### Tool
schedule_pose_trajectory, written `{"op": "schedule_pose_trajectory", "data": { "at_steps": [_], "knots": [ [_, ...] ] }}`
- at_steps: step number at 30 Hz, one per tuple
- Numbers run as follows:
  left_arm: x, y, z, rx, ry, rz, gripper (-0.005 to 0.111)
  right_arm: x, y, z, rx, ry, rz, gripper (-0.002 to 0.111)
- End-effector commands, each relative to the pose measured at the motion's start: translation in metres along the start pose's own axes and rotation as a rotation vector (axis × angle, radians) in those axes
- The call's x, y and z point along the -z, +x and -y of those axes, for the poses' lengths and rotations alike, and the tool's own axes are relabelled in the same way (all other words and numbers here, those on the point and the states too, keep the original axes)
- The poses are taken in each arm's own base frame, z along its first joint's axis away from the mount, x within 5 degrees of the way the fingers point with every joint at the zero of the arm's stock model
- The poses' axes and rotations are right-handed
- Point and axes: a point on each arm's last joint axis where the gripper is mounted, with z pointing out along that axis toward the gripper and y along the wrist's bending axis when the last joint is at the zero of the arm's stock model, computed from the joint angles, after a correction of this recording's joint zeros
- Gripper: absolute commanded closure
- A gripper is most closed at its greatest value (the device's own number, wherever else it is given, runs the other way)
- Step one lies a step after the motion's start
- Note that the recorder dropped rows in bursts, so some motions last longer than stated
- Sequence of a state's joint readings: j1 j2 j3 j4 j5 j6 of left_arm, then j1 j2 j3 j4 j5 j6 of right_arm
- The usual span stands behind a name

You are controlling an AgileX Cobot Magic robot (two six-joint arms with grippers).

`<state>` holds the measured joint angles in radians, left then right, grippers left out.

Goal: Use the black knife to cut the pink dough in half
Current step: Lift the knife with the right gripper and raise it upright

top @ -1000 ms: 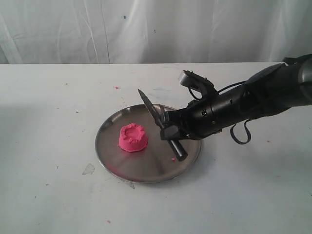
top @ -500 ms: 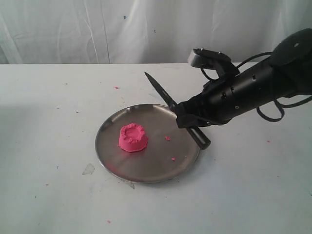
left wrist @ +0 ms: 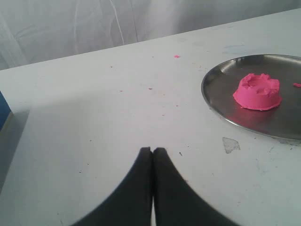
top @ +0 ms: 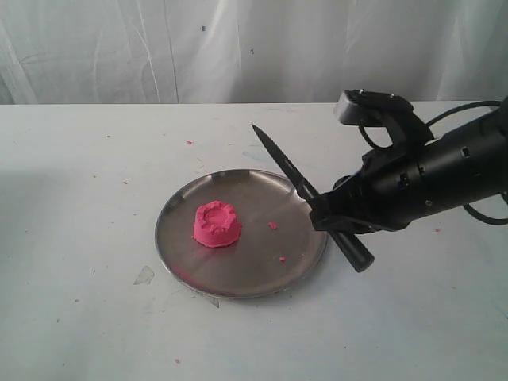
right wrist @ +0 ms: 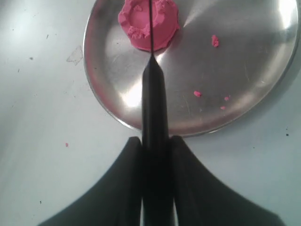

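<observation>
The pink dough (top: 217,224) is a whole round mound with a dented top, left of centre on a round metal plate (top: 190,270). My right gripper (top: 332,216) is shut on the handle of the black knife (top: 279,161), held in the air over the plate's right rim with the blade slanting up toward the back left. In the right wrist view the black knife (right wrist: 153,89) runs edge-on from my right gripper (right wrist: 155,141) toward the pink dough (right wrist: 163,24), its thin blade lined across the mound's middle. My left gripper (left wrist: 153,150) is shut and empty over bare table; the pink dough (left wrist: 258,91) lies off to one side.
A few tiny pink crumbs (top: 272,225) lie on the plate and on the white table (top: 79,198). A small clear scrap (top: 144,275) sits by the plate's front left rim. A white curtain closes the back. A blue edge (left wrist: 3,110) shows in the left wrist view.
My right arm has drawn back to the right and lifted, carrying the knife from over the plate's middle-right to above its right rim. Dough and left gripper are unmoved.
</observation>
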<state>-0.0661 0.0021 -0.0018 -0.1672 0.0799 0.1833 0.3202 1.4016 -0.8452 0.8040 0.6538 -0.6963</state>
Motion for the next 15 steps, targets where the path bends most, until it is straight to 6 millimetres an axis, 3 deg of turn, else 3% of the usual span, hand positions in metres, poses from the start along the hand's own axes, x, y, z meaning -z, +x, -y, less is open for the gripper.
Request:
{"op": "schedule_pose_trajectory", "data": {
  "at_steps": [1, 15],
  "knots": [
    [0.000, 0.000, 0.000, 0.010, -0.003, 0.004, 0.107, 0.016, 0.017, -0.008, -0.007, -0.006, 0.025, 0.108],
    [0.000, 0.000, 0.000, 0.010, -0.003, 0.004, 0.107, 0.058, 0.060, -0.027, -0.006, 0.011, 0.159, 0.108]
  ]
}}
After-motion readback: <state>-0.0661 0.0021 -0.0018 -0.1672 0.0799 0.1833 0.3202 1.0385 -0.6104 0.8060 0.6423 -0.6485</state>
